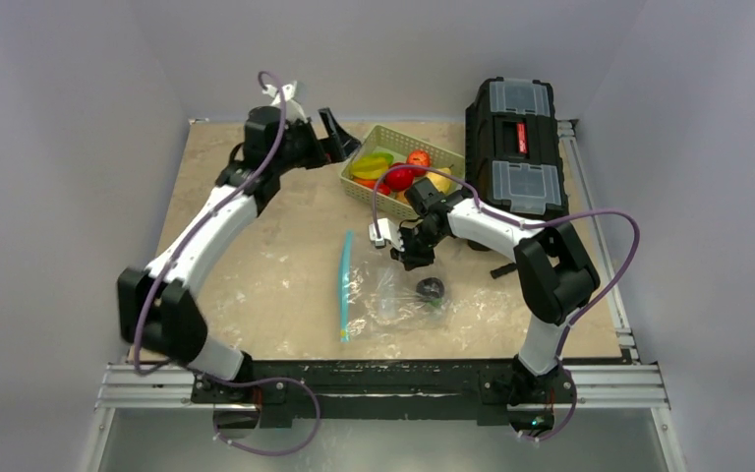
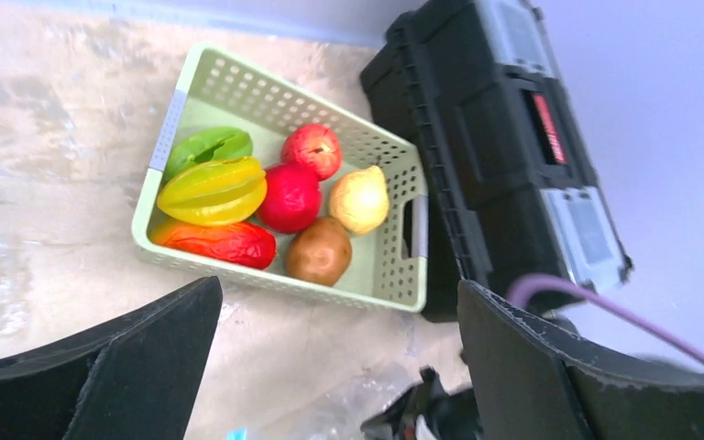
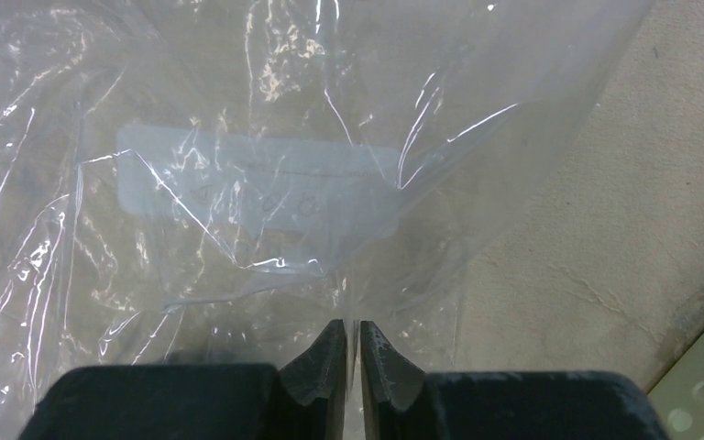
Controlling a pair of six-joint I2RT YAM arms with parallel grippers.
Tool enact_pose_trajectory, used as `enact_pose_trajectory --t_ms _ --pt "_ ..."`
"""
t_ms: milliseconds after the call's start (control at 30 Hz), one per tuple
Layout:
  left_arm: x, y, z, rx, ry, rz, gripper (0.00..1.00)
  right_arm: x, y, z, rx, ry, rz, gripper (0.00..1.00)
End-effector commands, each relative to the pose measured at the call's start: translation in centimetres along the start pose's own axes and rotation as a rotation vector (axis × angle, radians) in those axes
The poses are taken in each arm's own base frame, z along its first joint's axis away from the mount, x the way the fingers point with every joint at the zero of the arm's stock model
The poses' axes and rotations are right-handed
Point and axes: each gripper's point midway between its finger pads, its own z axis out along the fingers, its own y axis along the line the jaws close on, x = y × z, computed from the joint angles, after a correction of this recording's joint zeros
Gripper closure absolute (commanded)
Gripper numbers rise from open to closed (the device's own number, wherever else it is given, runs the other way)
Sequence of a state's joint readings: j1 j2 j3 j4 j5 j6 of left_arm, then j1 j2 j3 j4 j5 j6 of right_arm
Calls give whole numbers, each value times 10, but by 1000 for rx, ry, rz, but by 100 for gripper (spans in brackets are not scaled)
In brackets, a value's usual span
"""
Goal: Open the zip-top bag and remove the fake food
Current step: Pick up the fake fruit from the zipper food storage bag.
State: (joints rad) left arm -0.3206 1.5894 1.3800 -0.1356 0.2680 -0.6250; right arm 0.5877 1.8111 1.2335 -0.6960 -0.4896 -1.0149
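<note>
Showing the right gripper at the 12 o'clock edge of the zip-top bag, which lies flat at the centre of the table. The bag's teal zip strip marks its long axis, running from 12 to 6 o'clock along the pouch's 9 o'clock side. The bag body therefore lies at 6 o'clock from the right jaws. We read those jaws as drawn almost together, with only a sliver of gap, and a crease of clear film runs into that sliver. It looks pinched, though glare on the plastic keeps us from being sure. A dark purple piece sits at the bag's 3 o'clock side, inside or on the film; we cannot tell which. The other fake food fills the pale green basket at 12 o'clock, beside the black toolbox. The left gripper hangs near the basket's 9 o'clock end, jaws spread wide and holding nothing, well apart from the bag. We judge the right arm much the nearer to the purple piece, at about 5 o'clock from its jaws.
</note>
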Motion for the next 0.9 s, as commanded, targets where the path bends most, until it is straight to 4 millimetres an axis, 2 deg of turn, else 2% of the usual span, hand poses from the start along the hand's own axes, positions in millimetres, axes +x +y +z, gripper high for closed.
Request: enact_pose_trajectory --t_ms 0,67,133,233,467,533,700,867 --pt "-23 -15 -72 27 -165 164 0 -14 -3 -15 27 -47 -30 88" --pt "-10 -12 -96 45 -169 154 0 -17 -3 -18 33 -57 -34 84" --pt "5 -18 -116 111 -161 142 0 -21 -3 -21 36 -68 -35 80" --pt "34 -18 -136 156 -118 130 0 -28 -1 -29 45 -91 -43 74" --pt "90 22 -170 14 -61 102 3 -44 5 -58 94 -151 -84 62" --pt "100 25 -181 5 -56 97 3 -47 10 -67 100 -173 -101 59" --pt "124 44 -190 -49 -47 67 3 -50 35 -85 101 -230 -162 54" --pt "148 63 -187 -91 -9 32 3 -49 44 -109 138 -288 -216 50"
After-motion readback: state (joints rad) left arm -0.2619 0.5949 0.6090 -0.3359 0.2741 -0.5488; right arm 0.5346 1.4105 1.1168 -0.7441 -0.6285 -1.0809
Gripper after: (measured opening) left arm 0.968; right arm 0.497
